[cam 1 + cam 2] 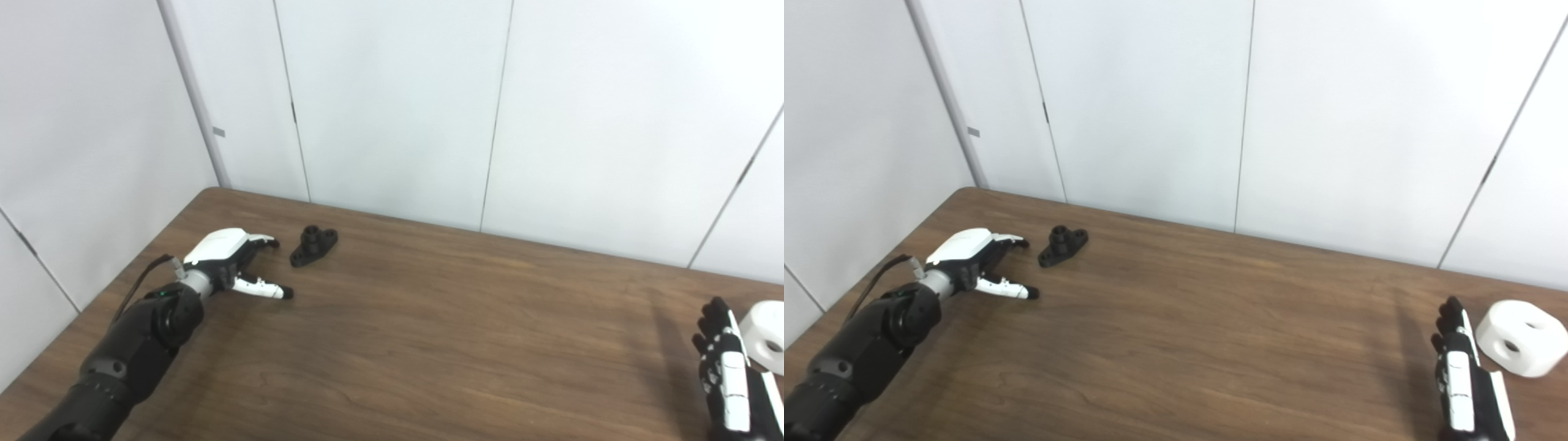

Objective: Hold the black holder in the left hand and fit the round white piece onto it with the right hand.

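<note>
On table (1176, 343): one black holder (1063, 245), one round white piece (1522, 337).

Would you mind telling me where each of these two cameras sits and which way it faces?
Left eye view: on the head, looking down across the table; left hand near the black holder, right hand at the edge.
Right eye view: beside it, slightly rightward; round white piece shows whole.
Both share every item, both hands open.

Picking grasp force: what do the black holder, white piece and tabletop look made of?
Black holder: likely matte moulded or printed plastic, dull with no glints. Round white piece: probably matte plastic, with soft shading and rounded edges. Table: wood-grain laminate or veneer, with a faint sheen.
</note>
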